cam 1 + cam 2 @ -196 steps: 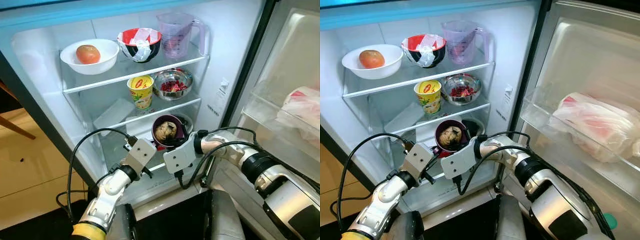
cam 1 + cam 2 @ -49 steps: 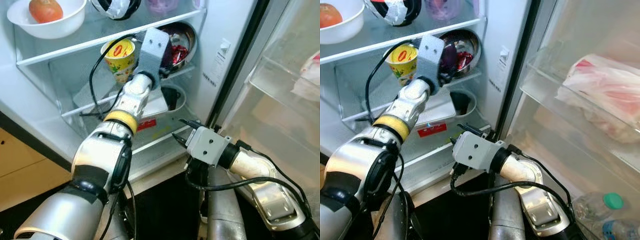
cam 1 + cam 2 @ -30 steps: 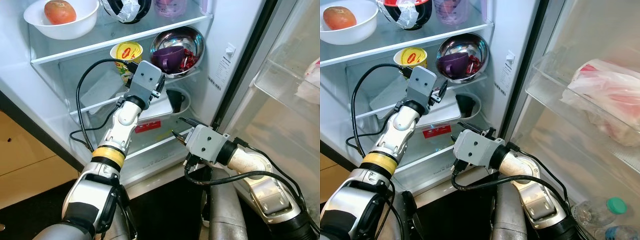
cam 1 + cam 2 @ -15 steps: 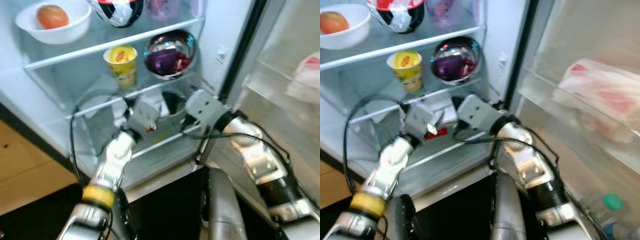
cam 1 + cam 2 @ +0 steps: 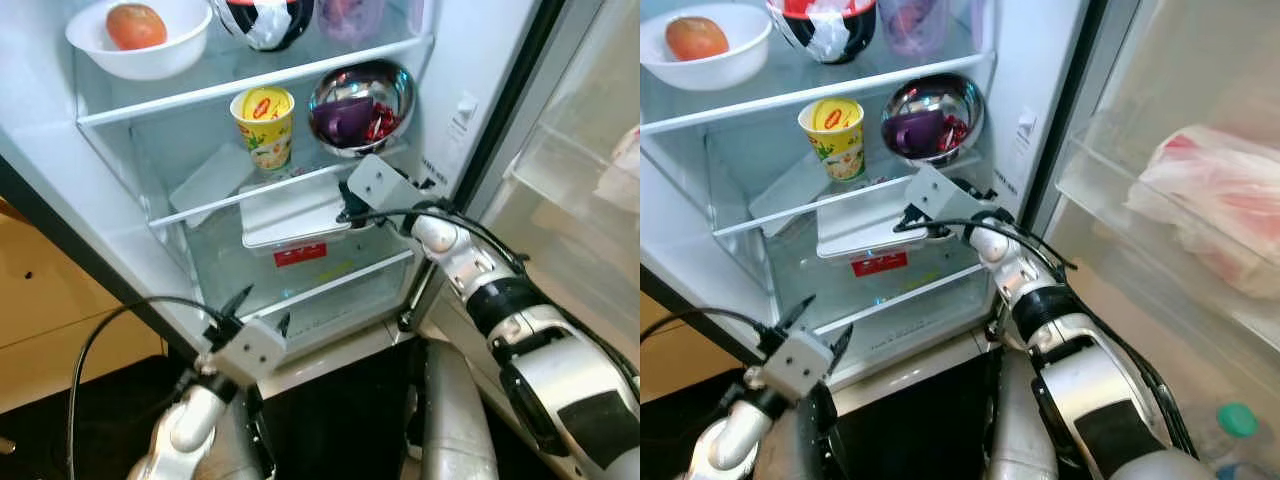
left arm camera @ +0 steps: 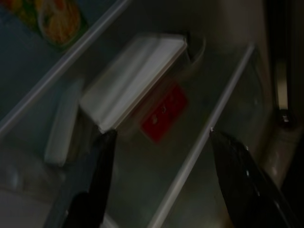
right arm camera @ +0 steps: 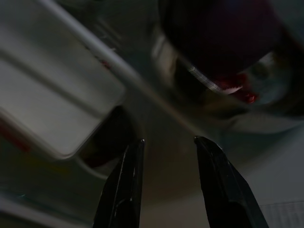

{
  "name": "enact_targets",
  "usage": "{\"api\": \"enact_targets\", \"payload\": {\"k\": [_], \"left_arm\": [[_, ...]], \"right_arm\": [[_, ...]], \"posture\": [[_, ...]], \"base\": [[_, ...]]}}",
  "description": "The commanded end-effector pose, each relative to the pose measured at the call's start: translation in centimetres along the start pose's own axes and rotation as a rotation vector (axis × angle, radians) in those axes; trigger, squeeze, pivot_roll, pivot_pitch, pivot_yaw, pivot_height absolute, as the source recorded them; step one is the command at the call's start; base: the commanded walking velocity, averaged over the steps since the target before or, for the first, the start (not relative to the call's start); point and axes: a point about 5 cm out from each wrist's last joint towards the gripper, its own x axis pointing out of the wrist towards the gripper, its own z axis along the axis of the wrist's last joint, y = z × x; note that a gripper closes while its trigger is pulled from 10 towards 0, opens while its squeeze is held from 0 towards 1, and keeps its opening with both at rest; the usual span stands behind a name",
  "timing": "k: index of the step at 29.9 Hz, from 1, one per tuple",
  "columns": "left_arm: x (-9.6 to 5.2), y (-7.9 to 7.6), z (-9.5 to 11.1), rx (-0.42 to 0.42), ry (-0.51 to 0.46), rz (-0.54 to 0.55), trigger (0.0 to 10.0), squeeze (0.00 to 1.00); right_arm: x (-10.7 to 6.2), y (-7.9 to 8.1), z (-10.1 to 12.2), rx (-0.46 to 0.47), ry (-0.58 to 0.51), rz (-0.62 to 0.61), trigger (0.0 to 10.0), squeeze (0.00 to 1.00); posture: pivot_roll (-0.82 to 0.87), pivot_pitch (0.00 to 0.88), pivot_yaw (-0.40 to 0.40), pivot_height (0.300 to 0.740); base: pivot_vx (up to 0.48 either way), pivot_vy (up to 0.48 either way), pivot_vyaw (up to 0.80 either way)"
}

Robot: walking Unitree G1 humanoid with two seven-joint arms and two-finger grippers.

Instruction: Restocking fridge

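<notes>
The fridge stands open. On its middle glass shelf (image 5: 215, 195) a purple cup (image 5: 344, 116) lies inside a steel bowl (image 5: 390, 85) with red bits, beside a yellow noodle cup (image 5: 263, 123). Below, a flat white container (image 5: 288, 208) carries a red label (image 5: 301, 254). My right gripper (image 5: 343, 205) reaches in under that shelf at the container's right end, open and holding nothing; in the right wrist view a dark bowl (image 7: 107, 142) shows left of its fingertips, below the steel bowl (image 7: 209, 85). My left gripper (image 5: 262, 308) hangs low before the fridge's bottom edge, open and holding nothing.
The top shelf holds a white bowl (image 5: 165, 55) with a round red fruit, a black-and-red wrapped bowl (image 5: 262, 15) and a purple jug (image 5: 350, 15). The open door on the right carries a pink-and-white bag (image 5: 1210, 210) and a green-capped bottle (image 5: 1238, 420). A loose white lid (image 5: 208, 180) leans under the middle shelf.
My left arm has dropped down and out of the fridge. The right gripper has pushed further in beside the white container. The camera has shifted too.
</notes>
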Motion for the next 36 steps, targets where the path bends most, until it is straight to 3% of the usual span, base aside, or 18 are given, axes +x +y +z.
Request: {"api": "enact_targets", "payload": {"k": [1, 5, 7, 12, 18, 25, 29, 31, 33, 35, 36], "left_arm": [[-0.9, 0.7, -0.2, 0.045, 0.035, 0.012, 10.0, 0.00], [-2.0, 1.4, -0.2, 0.060, 0.064, 0.037, 10.0, 0.00], [-3.5, 2.0, -0.2, 0.066, 0.107, 0.063, 10.0, 0.00], [-5.5, 2.2, 0.2, 0.078, 0.150, 0.073, 10.0, 0.00], [-6.5, 2.1, 0.5, 0.075, 0.187, 0.083, 10.0, 0.00], [-5.9, 1.9, 0.9, 0.068, 0.184, 0.082, 10.0, 0.00], [-5.7, 2.1, 0.7, 0.068, 0.190, 0.095, 10.0, 0.00], [-5.2, 2.0, 0.7, 0.067, 0.184, 0.095, 10.0, 0.00], [-5.1, 2.0, 0.7, 0.067, 0.184, 0.095, 10.0, 0.00], [-4.3, 2.0, 0.7, 0.067, 0.166, 0.096, 10.0, 0.00], [-4.3, 2.0, 0.7, 0.067, 0.166, 0.096, 10.0, 0.00]], "right_arm": [[0.2, -0.2, 0.0, 0.005, 0.006, -0.023, 10.0, 0.00], [0.3, -1.0, 0.4, 0.000, 0.003, -0.051, 10.0, 0.00], [0.4, -1.9, 0.4, -0.006, 0.013, -0.088, 10.0, 0.00], [0.4, -2.9, 0.0, 0.003, 0.048, -0.122, 10.0, 0.00], [0.4, -4.0, -0.1, -0.003, 0.061, -0.163, 10.0, 0.00], [0.4, -4.6, 0.1, -0.034, 0.068, -0.190, 10.0, 0.00], [0.8, -4.5, 2.6, -0.024, -0.009, -0.179, 10.0, 0.00], [1.1, -3.8, 5.5, -0.016, -0.095, -0.141, 10.0, 0.00], [1.1, -3.7, 5.9, -0.017, -0.107, -0.135, 10.0, 0.00], [1.2, -2.7, 8.2, -0.014, -0.176, -0.091, 10.0, 0.00], [1.2, -2.7, 8.2, -0.014, -0.176, -0.091, 10.0, 0.00]], "posture": [[0.17, 0.258, -0.064, 0.421], [0.22, 0.290, -0.074, 0.421], [0.23, 0.303, -0.075, 0.421], [0.28, 0.346, -0.070, 0.421], [0.28, 0.362, -0.071, 0.421], [0.29, 0.346, -0.078, 0.421], [0.28, 0.331, -0.081, 0.421], [0.28, 0.313, -0.080, 0.421], [0.28, 0.313, -0.080, 0.421], [0.27, 0.288, -0.079, 0.421], [0.27, 0.288, -0.079, 0.421]], "base": [[0.000, 0.000, 0.00], [0.000, 0.000, 0.00], [0.000, 0.000, 0.00], [0.000, 0.000, 0.00], [0.000, 0.000, 0.00], [0.000, 0.000, 0.00], [0.000, 0.000, 0.00], [0.000, 0.000, 0.00], [0.000, 0.000, 0.00], [0.000, 0.000, 0.00], [0.000, 0.000, 0.00]]}}
